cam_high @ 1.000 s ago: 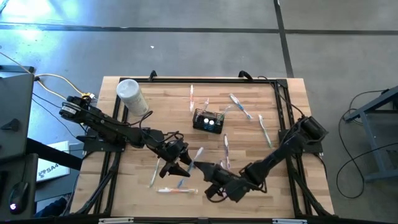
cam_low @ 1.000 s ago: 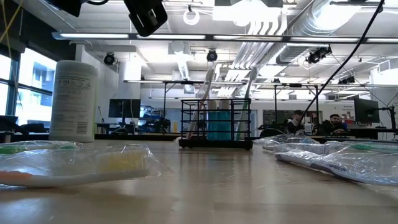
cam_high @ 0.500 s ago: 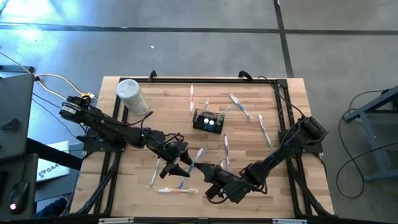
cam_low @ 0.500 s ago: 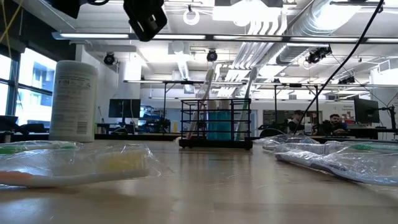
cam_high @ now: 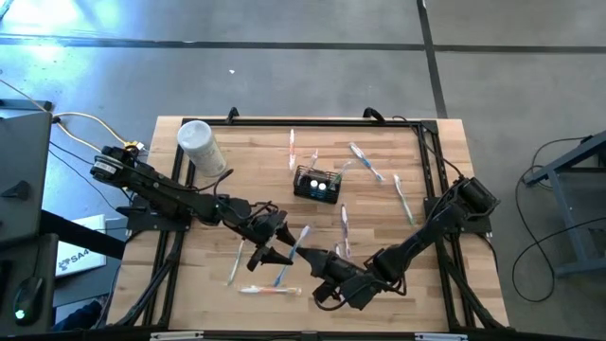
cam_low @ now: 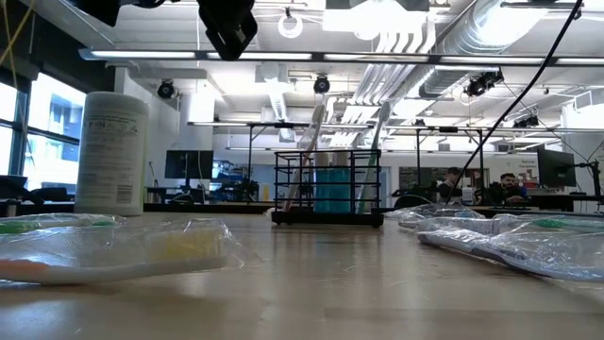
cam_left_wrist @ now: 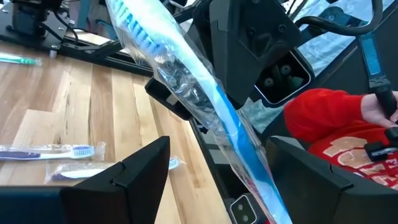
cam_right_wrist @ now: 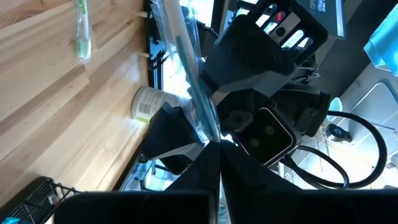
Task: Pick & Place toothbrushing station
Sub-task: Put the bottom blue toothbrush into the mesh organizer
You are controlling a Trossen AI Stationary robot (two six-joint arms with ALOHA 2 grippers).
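The toothbrushing station, a small black wire-mesh caddy (cam_high: 317, 184) (cam_low: 327, 187), stands on its base at the table's middle with toothbrushes upright in it. Near the front edge, my right gripper (cam_high: 305, 256) (cam_right_wrist: 217, 149) is shut on a blue toothbrush in a clear wrapper (cam_high: 294, 251) (cam_left_wrist: 186, 81). My left gripper (cam_high: 276, 251) (cam_left_wrist: 219, 144) faces it from the left, open. Its fingers stand on either side of the brush's lower length; I cannot tell whether they touch it. My right gripper pinches the wrapped toothbrush (cam_right_wrist: 202, 124) between its two fingers, about midway along its length (cam_left_wrist: 177, 84). The fingers come level from the table's right and lie across the brush. The brush is lifted clear of the table and tilted, bristle head (cam_left_wrist: 134, 25) uppermost.
A white cylindrical container (cam_high: 201, 147) (cam_low: 111, 151) stands at the far left. Wrapped toothbrushes lie scattered: (cam_high: 292, 150), (cam_high: 366, 161), (cam_high: 403, 199), (cam_high: 344, 227), (cam_high: 234, 262), (cam_high: 270, 290). A person's red sleeve (cam_left_wrist: 329, 124) shows beyond the table.
My left gripper has rolled a little about the line it points along and has otherwise stayed in place, still open. My right gripper and the toothbrush have kept still.
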